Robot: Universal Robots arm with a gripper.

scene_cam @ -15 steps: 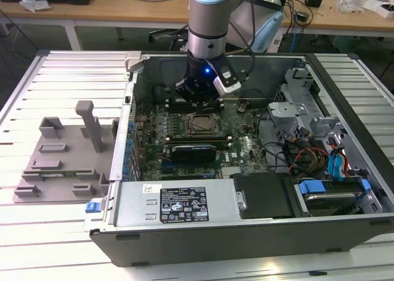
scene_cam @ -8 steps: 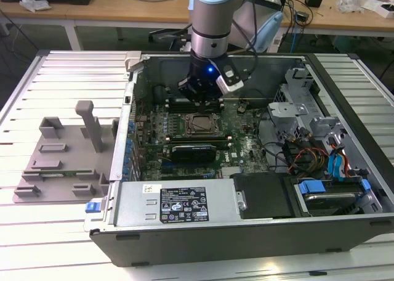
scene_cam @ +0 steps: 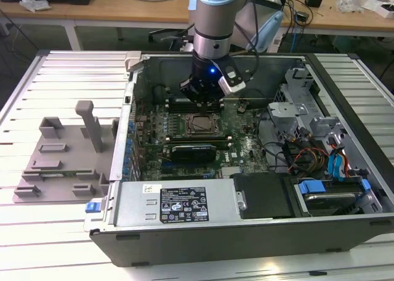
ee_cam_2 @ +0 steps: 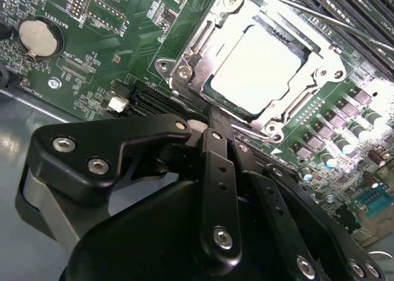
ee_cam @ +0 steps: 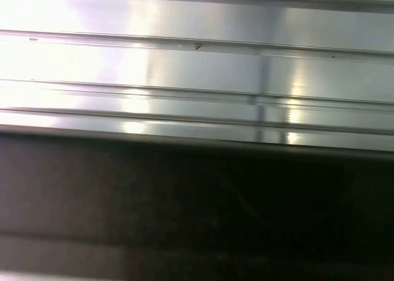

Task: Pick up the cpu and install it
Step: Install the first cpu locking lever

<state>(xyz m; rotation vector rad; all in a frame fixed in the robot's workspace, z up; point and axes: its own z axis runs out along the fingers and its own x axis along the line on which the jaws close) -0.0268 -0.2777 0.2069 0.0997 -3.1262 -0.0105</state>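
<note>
In the second wrist view the cpu [ee_cam_2: 257, 66], a flat square chip with a shiny silver top, lies inside the metal socket frame [ee_cam_2: 184, 65] on the green motherboard [ee_cam_2: 117, 53]. My gripper [ee_cam_2: 209, 118] hangs just beside the socket's near edge, its black links drawn together, shut with nothing held. In the exterior view my gripper [scene_cam: 200, 99] stands over the far side of the socket [scene_cam: 198, 126] inside the open computer case [scene_cam: 246, 219].
A grey plastic fixture [scene_cam: 61, 161] with upright posts stands on the ribbed metal table [scene_cam: 68, 77] at the exterior view's left. Drive bays and cables [scene_cam: 320, 158] crowd the case's right. Memory slots [ee_cam_2: 345, 16] run beside the socket. A coin cell [ee_cam_2: 38, 37] sits on the board.
</note>
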